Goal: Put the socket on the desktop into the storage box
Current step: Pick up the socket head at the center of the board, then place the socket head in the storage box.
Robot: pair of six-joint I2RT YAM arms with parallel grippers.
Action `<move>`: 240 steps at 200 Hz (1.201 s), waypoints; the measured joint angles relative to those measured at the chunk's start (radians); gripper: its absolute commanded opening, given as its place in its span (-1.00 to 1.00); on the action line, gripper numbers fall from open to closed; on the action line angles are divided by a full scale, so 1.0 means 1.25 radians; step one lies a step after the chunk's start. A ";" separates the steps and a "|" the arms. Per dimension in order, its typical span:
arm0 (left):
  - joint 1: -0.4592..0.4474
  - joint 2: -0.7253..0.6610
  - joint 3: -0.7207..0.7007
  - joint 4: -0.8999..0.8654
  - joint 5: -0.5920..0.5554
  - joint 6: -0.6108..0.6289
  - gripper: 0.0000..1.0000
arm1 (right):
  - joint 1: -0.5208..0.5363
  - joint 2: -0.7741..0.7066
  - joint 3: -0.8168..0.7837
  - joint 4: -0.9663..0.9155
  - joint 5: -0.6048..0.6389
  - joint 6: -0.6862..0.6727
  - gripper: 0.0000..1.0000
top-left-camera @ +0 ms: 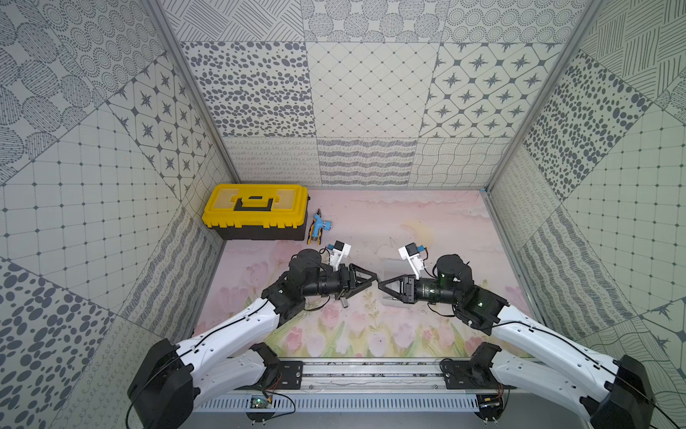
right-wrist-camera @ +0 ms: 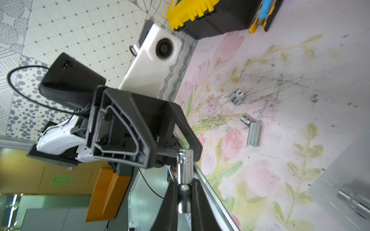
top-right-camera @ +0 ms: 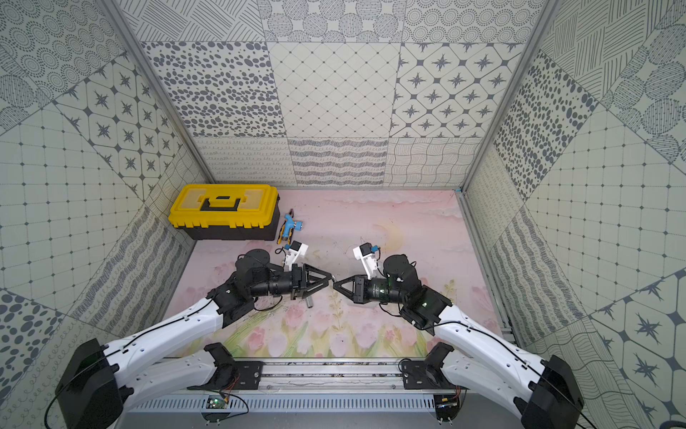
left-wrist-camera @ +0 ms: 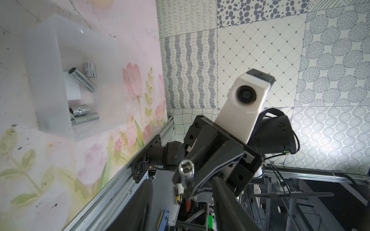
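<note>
Pinching now: we see the right gripper (right-wrist-camera: 184, 197) pressed onto the lower end of a chrome socket (right-wrist-camera: 185, 168), which stands up between its fingers, off the desk (top-left-camera: 427, 219).
Left gripper (top-left-camera: 373, 278): tip to tip with the right one at the centre of both top views. In its own wrist view its fingers stand spread on either side of the socket, and we cannot tell whether one touches it.
Storage box (left-wrist-camera: 40, 66): upper left of the left wrist frame, flat on the desk, with four sockets lying in it. In the top views it sits under the right gripper, mostly covered.
Loose sockets: three on the desk right of centre in the right wrist frame, a short socket (right-wrist-camera: 236, 97) alone and a long socket (right-wrist-camera: 252, 132) touching a second short socket (right-wrist-camera: 245, 119).
Toolbox (top-left-camera: 256, 211): yellow-lidded, upper left of the desk, lid down, with a blue and yellow hand tool (top-left-camera: 317, 228) just beside it.
</note>
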 measured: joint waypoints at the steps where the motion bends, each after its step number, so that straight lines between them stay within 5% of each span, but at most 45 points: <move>1: 0.000 -0.002 0.002 -0.005 -0.002 0.003 0.24 | 0.000 -0.001 0.002 -0.004 0.004 -0.002 -1.00; 71: 0.001 -0.078 0.084 -0.275 -0.169 0.139 0.21 | 0.006 -0.030 0.056 -0.309 0.309 -0.084 -1.00; 135: 0.003 -0.074 0.085 -0.439 -0.281 0.200 0.18 | 0.044 0.106 0.092 -0.411 0.466 -0.100 -1.00; 153: 0.003 -0.067 0.085 -0.469 -0.302 0.211 0.18 | 0.051 0.152 0.110 -0.421 0.486 -0.106 -0.43; 173: 0.003 -0.063 0.085 -0.497 -0.324 0.220 0.19 | 0.058 0.200 0.145 -0.432 0.507 -0.119 -0.06; 197: 0.004 -0.063 0.085 -0.523 -0.341 0.227 0.20 | 0.105 0.239 0.202 -0.451 0.557 -0.140 0.13; 240: 0.021 -0.086 0.081 -0.573 -0.396 0.226 0.20 | 0.285 0.339 0.276 -0.435 0.622 -0.131 0.19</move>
